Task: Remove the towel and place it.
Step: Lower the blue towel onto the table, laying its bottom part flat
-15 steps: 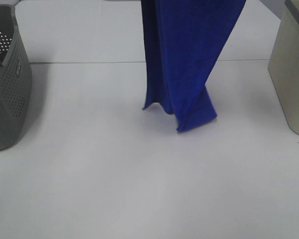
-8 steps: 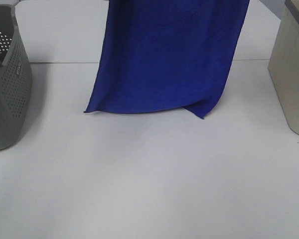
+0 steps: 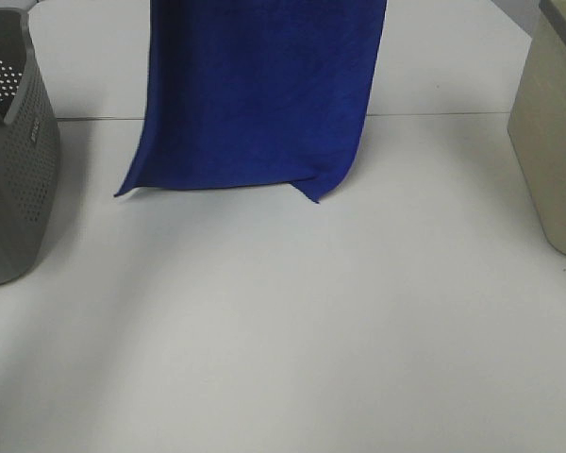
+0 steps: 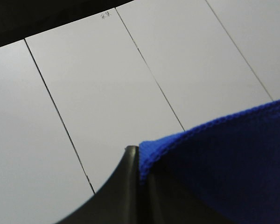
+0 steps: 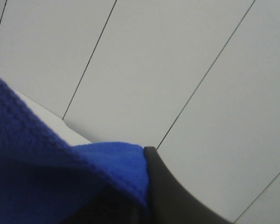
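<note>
The towel (image 3: 259, 94), deep royal blue, hangs spread out as a wide sheet from above the frame in the exterior high view. Its lower edge is just above the white table (image 3: 292, 330), with its lower left corner curling outward and its lower right corner folding inward. Both grippers are above that view's top edge. In the left wrist view my left gripper (image 4: 139, 161) is shut on an upper edge of the towel (image 4: 224, 168). In the right wrist view my right gripper (image 5: 147, 156) is shut on another upper edge of the towel (image 5: 56, 172). No white tag shows.
A grey perforated basket (image 3: 19, 160) stands at the table's left edge. A beige bin (image 3: 552, 132) stands at the right edge. A seam line (image 3: 453, 114) crosses the table behind the towel.
The towel has opened from a narrow twisted hang into a wide flat sheet. It has shifted to the left, and its lower edge has risen slightly.
</note>
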Motion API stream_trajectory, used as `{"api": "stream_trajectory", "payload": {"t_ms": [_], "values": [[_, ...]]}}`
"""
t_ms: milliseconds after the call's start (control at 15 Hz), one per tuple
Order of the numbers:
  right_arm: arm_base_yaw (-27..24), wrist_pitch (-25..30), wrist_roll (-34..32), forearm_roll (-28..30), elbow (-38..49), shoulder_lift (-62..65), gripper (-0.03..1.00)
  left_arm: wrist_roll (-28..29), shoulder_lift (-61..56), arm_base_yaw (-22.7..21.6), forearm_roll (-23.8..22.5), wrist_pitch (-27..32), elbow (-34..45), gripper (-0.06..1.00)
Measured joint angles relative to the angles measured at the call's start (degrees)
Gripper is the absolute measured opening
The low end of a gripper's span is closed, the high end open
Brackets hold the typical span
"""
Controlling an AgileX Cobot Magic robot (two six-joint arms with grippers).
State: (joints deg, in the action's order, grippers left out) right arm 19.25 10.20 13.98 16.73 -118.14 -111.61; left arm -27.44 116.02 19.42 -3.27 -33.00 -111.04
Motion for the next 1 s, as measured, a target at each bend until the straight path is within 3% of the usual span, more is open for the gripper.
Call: {"api": "stream_trajectory", "payload": {"t_ms": [200,467,667,1000], "values": [[-0.7,-4.1,-0.9,-0.1,-12.6,-9.6,0.01,0.7,12.0,-2.5,0.1,0.9,-18.2,0.00],[-2.4,-11.7,-1.4,-1.9,-21.9,-15.9,0.01,9.2,27.0,-5.1,1.0,10.1,-46.7,0.00],[-2.5,-10.5,-1.5,-2.1,-22.1,-15.9,0.01,10.3,30.4,-5.1,-0.1,13.6,-51.4,0.00],[-2.5,-6.4,-1.5,-2.2,-22.1,-16.3,0.01,10.4,30.7,-5.1,-0.3,18.3,-51.6,0.00]]}}
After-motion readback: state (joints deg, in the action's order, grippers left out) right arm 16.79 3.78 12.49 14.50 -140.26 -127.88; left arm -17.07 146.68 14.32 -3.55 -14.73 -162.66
